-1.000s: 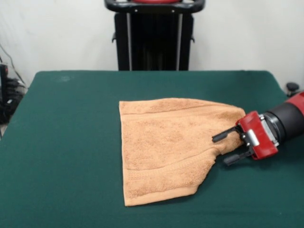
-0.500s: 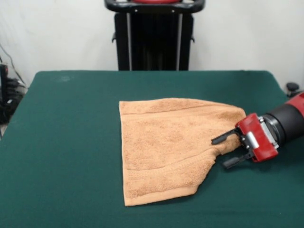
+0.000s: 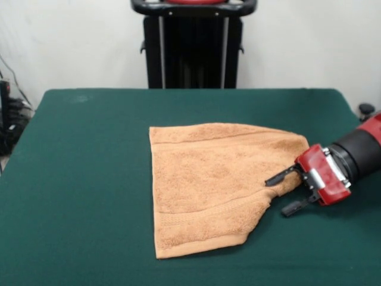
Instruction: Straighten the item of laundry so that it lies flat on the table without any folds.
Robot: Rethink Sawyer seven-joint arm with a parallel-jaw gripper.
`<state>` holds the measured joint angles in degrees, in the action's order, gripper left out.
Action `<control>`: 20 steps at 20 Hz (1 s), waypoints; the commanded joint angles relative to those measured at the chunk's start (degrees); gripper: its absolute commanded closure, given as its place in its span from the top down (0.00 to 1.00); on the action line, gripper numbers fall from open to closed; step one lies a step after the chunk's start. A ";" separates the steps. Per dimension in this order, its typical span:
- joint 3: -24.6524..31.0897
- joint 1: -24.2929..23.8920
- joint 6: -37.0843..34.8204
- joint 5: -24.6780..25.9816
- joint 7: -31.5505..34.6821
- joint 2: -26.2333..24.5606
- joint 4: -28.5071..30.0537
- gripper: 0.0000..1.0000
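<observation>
Gripper (image 3: 287, 192) low at towel's right side, entering from picture right on red-black arm (image 3: 357, 158); fingers (image 3: 281, 176) spread apart, upper one over towel's right edge, lower one over bare cloth beside it. Nothing clamped yet (contact with fabric cannot be confirmed).

Towel (image 3: 208, 179) lying mid-table, slightly right of centre. Left edge straight, top edge nearly so. Right side irregular: lower right portion drawn inward, leaving a notch near the gripper, likely a tucked or folded-under corner. Ribbed band visible along the bottom edge, another faintly near the top.

Handling, est.:
- Terry cloth: soft, limp, light; no stiffness to push against.
- Fluffy pile, so good grip for fingers, low slip risk.
- Not fragile. Thick enough to pinch one layer at the edge.
- Best hold: right edge at the notch, approx. where fingers now sit; pull outward to the right to open the fold.

Surface: table (image 3: 89, 179) covered in smooth dark green cloth, far wider than towel, ample room to the right and front for spreading. Some drag betw. terry and table cloth expected.

Room: pale wall behind, black pedestal (image 3: 193, 47) at far side, cables at left edge.
</observation>
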<state>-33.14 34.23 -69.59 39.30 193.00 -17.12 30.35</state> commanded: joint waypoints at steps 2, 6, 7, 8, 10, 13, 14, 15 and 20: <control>16.60 -0.43 18.06 -5.48 -14.25 -3.78 8.46 1.00; 18.17 -0.97 20.39 -5.46 -14.38 -2.15 10.56 1.00; 18.57 -1.11 21.04 -5.37 -14.38 -1.72 11.15 1.00; 19.10 -1.31 21.76 -5.39 -14.44 -1.34 11.74 1.00; 19.93 -1.64 22.97 -5.41 -14.66 -0.47 12.91 1.00; 20.81 -2.03 23.66 -4.81 -14.58 0.38 13.90 1.00; 20.87 -2.07 23.92 -4.40 -14.31 0.48 14.01 1.00; 20.97 -2.21 24.48 -4.03 -14.11 0.63 14.23 1.00; 21.49 -3.33 29.13 -2.27 -16.04 3.20 17.91 1.00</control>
<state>-27.16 32.37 -61.32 39.56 193.00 -9.34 38.55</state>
